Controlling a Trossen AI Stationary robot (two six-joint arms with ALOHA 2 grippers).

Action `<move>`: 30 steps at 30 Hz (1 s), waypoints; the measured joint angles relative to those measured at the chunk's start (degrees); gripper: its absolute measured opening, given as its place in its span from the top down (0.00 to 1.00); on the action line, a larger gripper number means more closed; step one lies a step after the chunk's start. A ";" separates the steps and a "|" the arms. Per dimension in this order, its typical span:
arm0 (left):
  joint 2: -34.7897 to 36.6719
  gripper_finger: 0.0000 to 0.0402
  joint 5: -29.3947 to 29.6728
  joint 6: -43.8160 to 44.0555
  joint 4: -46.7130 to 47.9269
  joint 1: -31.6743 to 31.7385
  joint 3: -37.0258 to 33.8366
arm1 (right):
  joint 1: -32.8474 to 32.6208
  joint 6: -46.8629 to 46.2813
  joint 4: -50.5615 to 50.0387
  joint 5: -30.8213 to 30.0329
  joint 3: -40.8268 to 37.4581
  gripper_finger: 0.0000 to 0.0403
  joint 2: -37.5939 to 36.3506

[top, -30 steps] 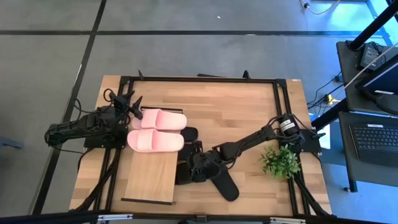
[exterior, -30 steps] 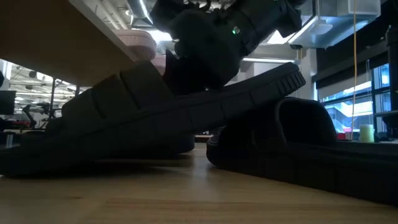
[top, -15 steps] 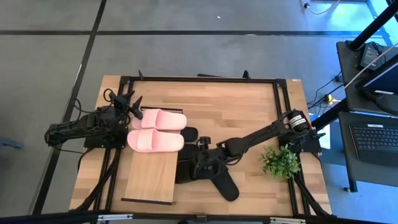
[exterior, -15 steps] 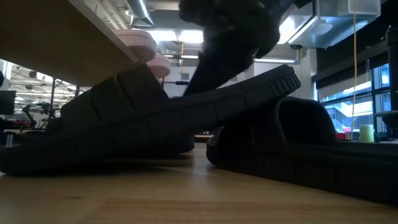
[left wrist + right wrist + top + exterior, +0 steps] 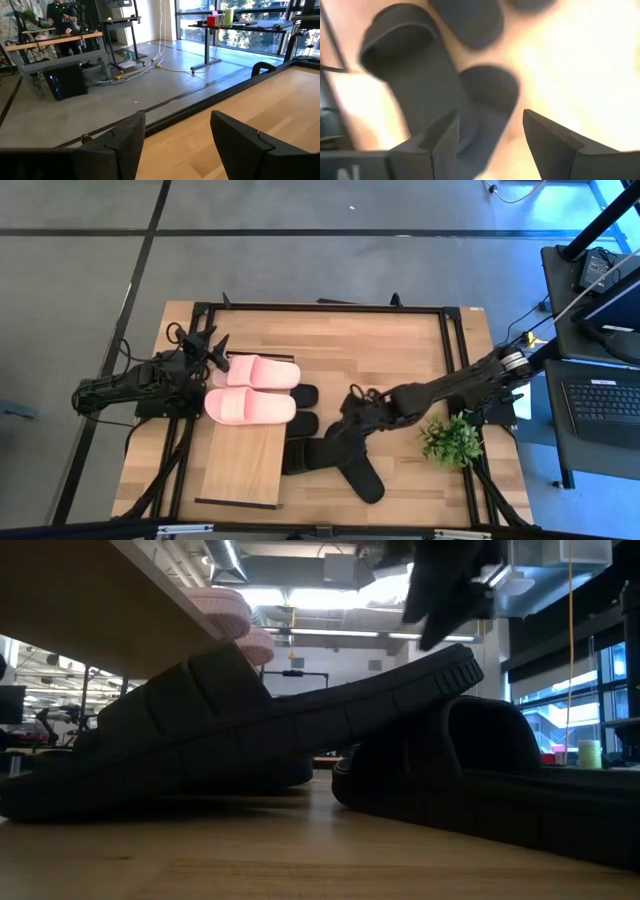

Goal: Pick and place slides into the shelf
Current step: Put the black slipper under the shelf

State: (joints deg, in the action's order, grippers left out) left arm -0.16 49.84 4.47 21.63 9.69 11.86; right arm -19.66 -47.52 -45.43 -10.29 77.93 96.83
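Two pale pink slides (image 5: 250,388) lie side by side on the far end of the shelf (image 5: 240,470), a light plank on a black frame. Black slides (image 5: 305,408) lie on the table along the shelf's right side. Nearer, one black slide (image 5: 280,730) is tilted, its raised end resting on another black slide (image 5: 480,765). My right gripper (image 5: 350,408) hangs open above these black slides (image 5: 415,65) and touches nothing. My left gripper (image 5: 218,352) is open beside the pink pair's far-left end, its fingers (image 5: 127,145) holding nothing.
A small green plant (image 5: 450,440) stands near the table's right edge, beside the right arm. A black frame (image 5: 320,307) runs around the tabletop. Bare wood lies on the far half of the table (image 5: 370,350). The near part of the plank is bare.
My right gripper has come up off the tilted black slide and drawn away toward the table's right and far side. The slide has stayed leaning on the other black slide. The pink slides have not moved.
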 joint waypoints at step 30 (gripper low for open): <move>-0.02 0.46 0.00 7.41 0.20 0.02 0.00 | -0.11 -38.63 34.10 15.46 -19.41 0.45 -0.39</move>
State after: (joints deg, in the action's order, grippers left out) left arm -0.18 49.84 11.88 21.82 9.72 11.86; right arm -19.77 -86.15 -11.34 5.16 58.52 96.44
